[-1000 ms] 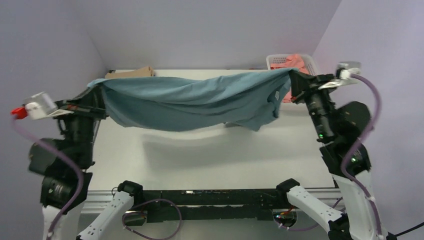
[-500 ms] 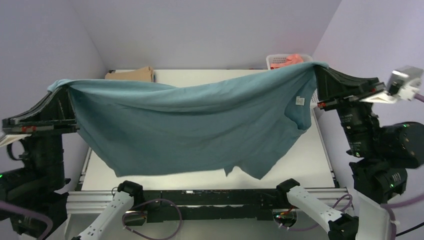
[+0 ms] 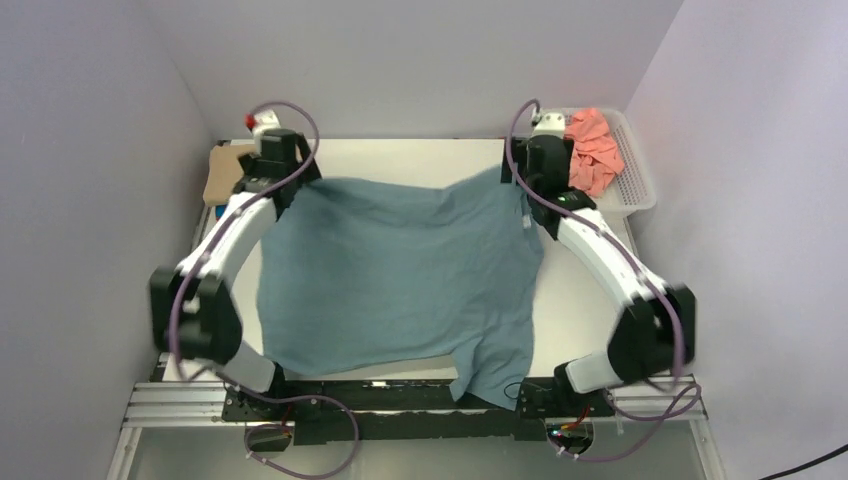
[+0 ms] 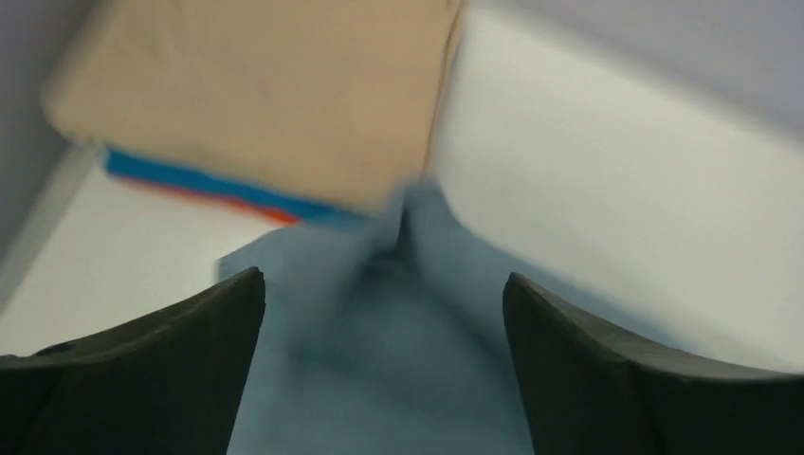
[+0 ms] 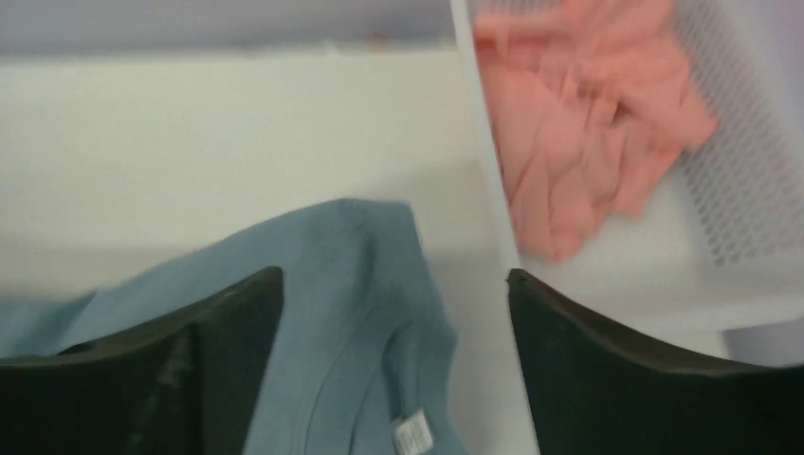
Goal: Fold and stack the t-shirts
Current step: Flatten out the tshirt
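Observation:
A dusty teal-grey t-shirt [image 3: 400, 275] lies spread across the table, its near hem hanging over the front edge. My left gripper [image 3: 288, 178] hovers open over its far left corner [image 4: 389, 360], with the cloth lying loose between the fingers [image 4: 171, 360]. At the shirt's far right corner my right gripper [image 3: 522, 176] is open too, above the collar and white label [image 5: 412, 431]. A folded tan t-shirt [image 4: 256, 95] sits on blue [image 4: 190, 178] and orange ones at the far left. A salmon pink t-shirt [image 5: 588, 123] lies crumpled in the basket.
The white perforated basket [image 3: 632, 185] stands at the back right corner, its rim [image 5: 484, 161] just right of the right gripper. The folded stack [image 3: 222, 172] sits against the left wall. Walls close in the table on three sides.
Both grippers held the teal shirt stretched in the air. They have swung to the far side, opened and let go, and the shirt now lies on the table.

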